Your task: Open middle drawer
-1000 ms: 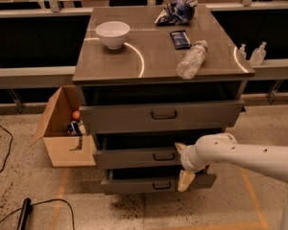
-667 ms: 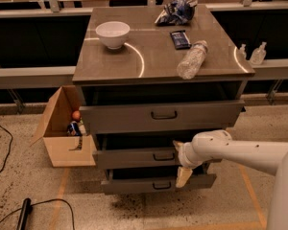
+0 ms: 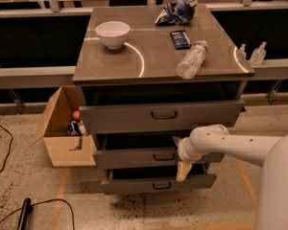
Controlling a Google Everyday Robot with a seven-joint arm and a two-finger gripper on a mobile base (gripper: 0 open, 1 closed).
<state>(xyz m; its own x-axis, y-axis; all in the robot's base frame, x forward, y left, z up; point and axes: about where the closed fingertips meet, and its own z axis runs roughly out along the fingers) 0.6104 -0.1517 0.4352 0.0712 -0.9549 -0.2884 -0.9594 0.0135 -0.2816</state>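
The middle drawer (image 3: 134, 158) is a grey metal front with a small dark loop handle (image 3: 163, 156) at its centre. It sits between a taller top drawer (image 3: 120, 119) and a smaller bottom drawer (image 3: 134, 185). A dark gap shows above its front, so it stands a little way out. My gripper (image 3: 180, 156), on the end of the white arm (image 3: 230, 145) coming in from the right, is right against the drawer front, just right of the handle. It does not hold the handle.
On the cabinet top (image 3: 149, 61) stand a white bowl (image 3: 113, 33), a lying plastic bottle (image 3: 192, 59), a dark packet (image 3: 180, 39) and a blue bag (image 3: 176, 11). An open cardboard box (image 3: 67, 128) stands left of the drawers. A cable (image 3: 24, 212) lies on the floor.
My gripper has shifted a little to the left along the middle drawer front, closer to the handle. The drawers look unchanged.
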